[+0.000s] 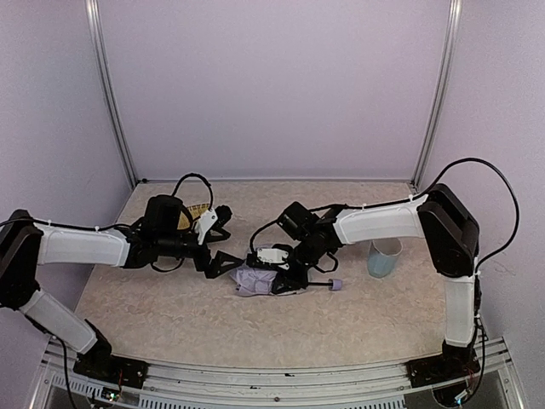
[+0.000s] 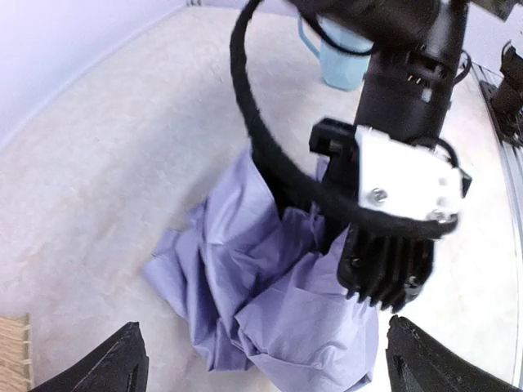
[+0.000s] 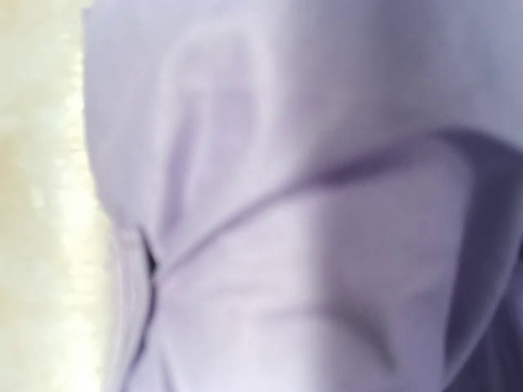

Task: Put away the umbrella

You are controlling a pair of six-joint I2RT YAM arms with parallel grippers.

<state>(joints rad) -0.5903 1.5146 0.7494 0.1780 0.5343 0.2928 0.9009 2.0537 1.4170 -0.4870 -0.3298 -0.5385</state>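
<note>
Your left fingers (image 2: 114,367) gaped wide, holding nothing, just beside the crumpled umbrella (image 2: 245,278) on the tabletop (image 2: 122,163). Your right fingers (image 2: 382,273) sank into its fabric, so I couldn't tell their grip.

umbrella (image 1: 252,280) on table (image 1: 358,317) centre, cup (image 1: 384,258) to its right, tray (image 1: 198,210) behind-left

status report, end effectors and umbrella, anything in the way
Left end effector open, beside umbrella. Right end effector pressed into its fabric, grip unseen. Umbrella crumpled, not stowed. Cup stands apart.

A blue cup (image 1: 384,258) stands upright on the desk (image 1: 358,328), right side. A straw tray (image 1: 198,210) lies far left, partly hidden.
</note>
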